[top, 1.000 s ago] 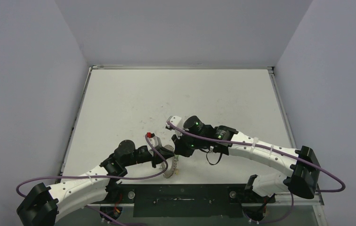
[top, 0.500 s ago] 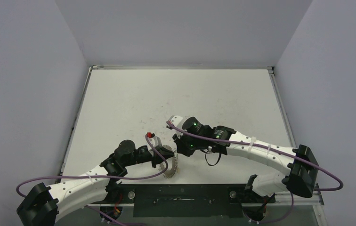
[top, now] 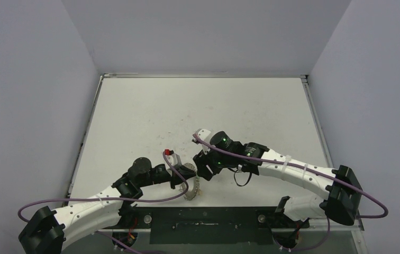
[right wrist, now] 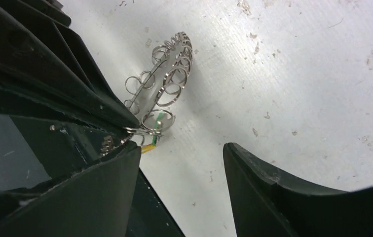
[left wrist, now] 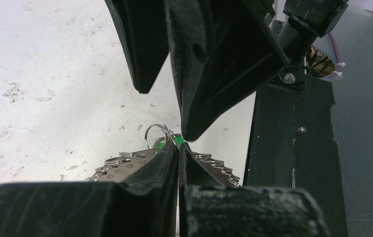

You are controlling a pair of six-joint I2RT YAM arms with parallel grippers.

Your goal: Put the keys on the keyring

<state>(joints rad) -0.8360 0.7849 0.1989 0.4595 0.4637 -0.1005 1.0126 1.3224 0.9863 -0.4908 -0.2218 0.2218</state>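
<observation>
The keyring [top: 192, 189] stands on edge near the table's front edge, and my left gripper [top: 187, 178] is shut on its rim. In the left wrist view the gripper [left wrist: 179, 147] pinches the silvery numbered plate [left wrist: 125, 165] just below a wire loop. The green key [left wrist: 164, 143] shows through that loop. In the right wrist view the keyring [right wrist: 167, 84] stands edge-on, with the green key [right wrist: 159, 118] and the yellow key [right wrist: 147, 148] at its nearest loop. I cannot tell whether they are threaded. My right gripper [right wrist: 182, 153] is open beside them, holding nothing.
The black base plate [top: 203, 218] runs along the near edge just in front of the keyring. The white tabletop [top: 203, 106] is scuffed with small dark specks. Grey walls close in the left, right and far sides. Purple cables loop off both arms.
My right gripper has opened and drawn slightly right, away from the keyring. The left gripper and the keyring have stayed put.
</observation>
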